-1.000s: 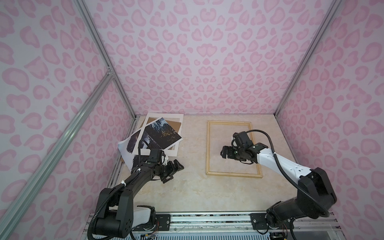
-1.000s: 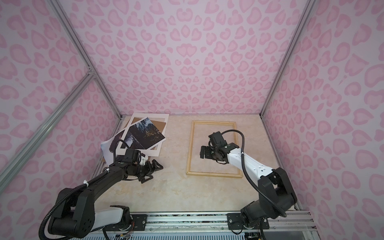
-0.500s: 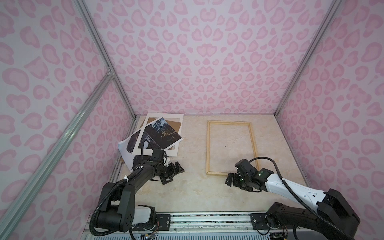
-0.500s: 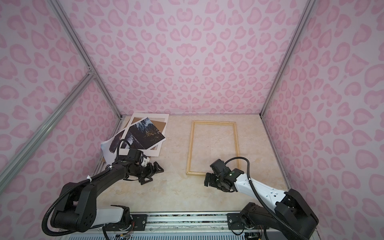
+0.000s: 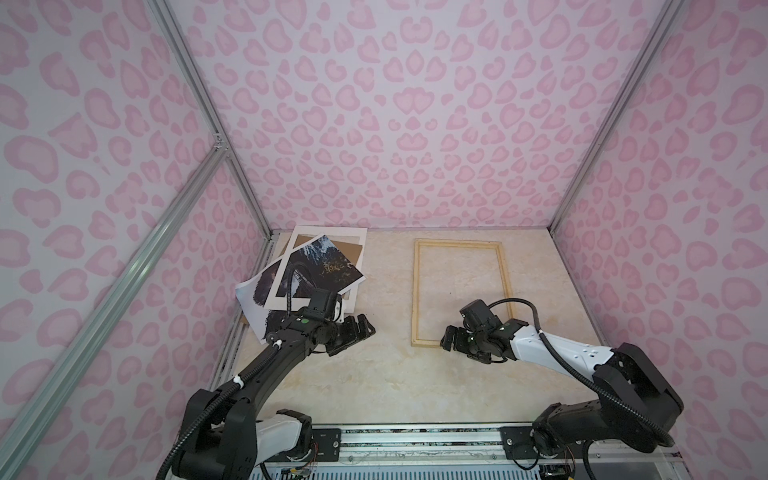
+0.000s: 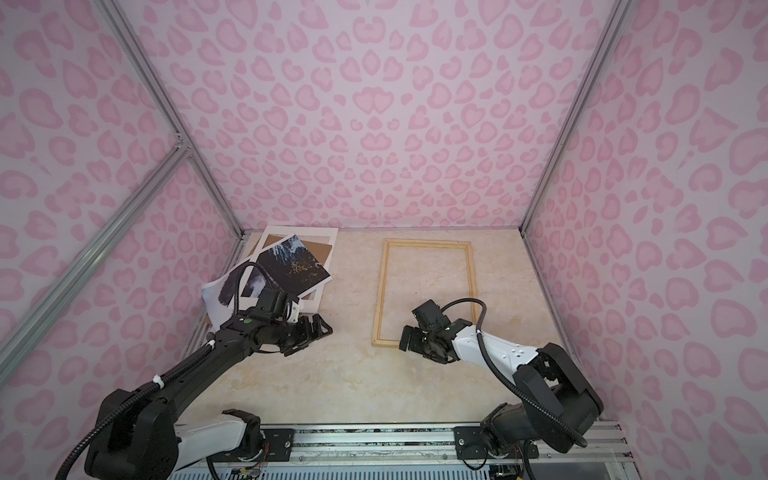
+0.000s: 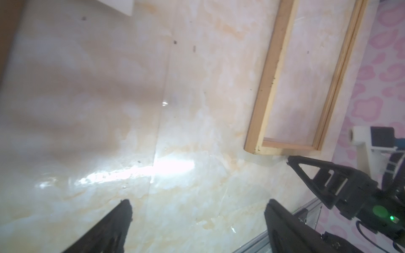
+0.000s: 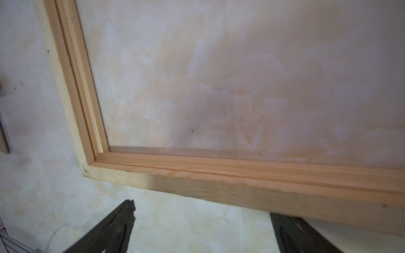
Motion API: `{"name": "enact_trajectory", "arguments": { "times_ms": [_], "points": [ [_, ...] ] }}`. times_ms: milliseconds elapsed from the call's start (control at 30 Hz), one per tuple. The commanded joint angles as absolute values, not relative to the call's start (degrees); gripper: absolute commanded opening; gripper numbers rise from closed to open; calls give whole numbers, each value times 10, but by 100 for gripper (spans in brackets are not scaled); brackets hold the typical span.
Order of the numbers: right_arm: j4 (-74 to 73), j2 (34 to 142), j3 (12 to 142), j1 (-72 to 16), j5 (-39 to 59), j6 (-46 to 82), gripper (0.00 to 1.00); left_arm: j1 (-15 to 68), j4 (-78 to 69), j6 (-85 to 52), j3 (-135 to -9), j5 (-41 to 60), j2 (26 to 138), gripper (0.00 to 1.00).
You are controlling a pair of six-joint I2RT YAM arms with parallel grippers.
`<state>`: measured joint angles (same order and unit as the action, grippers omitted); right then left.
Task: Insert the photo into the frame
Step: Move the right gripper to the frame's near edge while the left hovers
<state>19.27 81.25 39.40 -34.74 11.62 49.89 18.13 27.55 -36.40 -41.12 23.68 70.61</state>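
Marble tabletop (image 5: pixel 374 386) lies bare between my left gripper (image 5: pixel 360 331) and right gripper (image 5: pixel 448 341), both spread and empty; the photo (image 5: pixel 328 266) overlaps the white mat board (image 5: pixel 332 231), well apart from the empty frame (image 5: pixel 417 291), and I judge pushing the frame farther back with my right gripper comes next.

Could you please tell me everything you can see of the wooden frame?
The frame is a large rectangle of thin, pale natural wood strips with a stepped inner lip and an open middle that shows the marbled table beneath. It lies empty on the table's right half, long sides running away from the robot, well apart from the photo at the left. The open right tool sits at its near strip by the near left corner; whether it touches the wood cannot be told.
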Motion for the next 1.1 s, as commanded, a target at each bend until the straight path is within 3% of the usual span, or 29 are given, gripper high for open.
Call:
{"name": "enact_trajectory", "arguments": {
  "times_ms": [0,267,567,867,1067],
  "points": [
    [181,818,386,-341,118,496,98,217,261,-390,-414,225,738,97],
    [182,832,409,-297,118,466,98,287,206,-417,-422,223,813,97],
    [195,875,457,-256,119,422,98,287,187,-430,-392,250,845,98],
    [214,745,352,-317,149,469,98,114,228,-382,-352,342,759,97],
    [175,741,302,-327,184,487,99,90,214,-365,-304,353,778,97]
  ]
}}
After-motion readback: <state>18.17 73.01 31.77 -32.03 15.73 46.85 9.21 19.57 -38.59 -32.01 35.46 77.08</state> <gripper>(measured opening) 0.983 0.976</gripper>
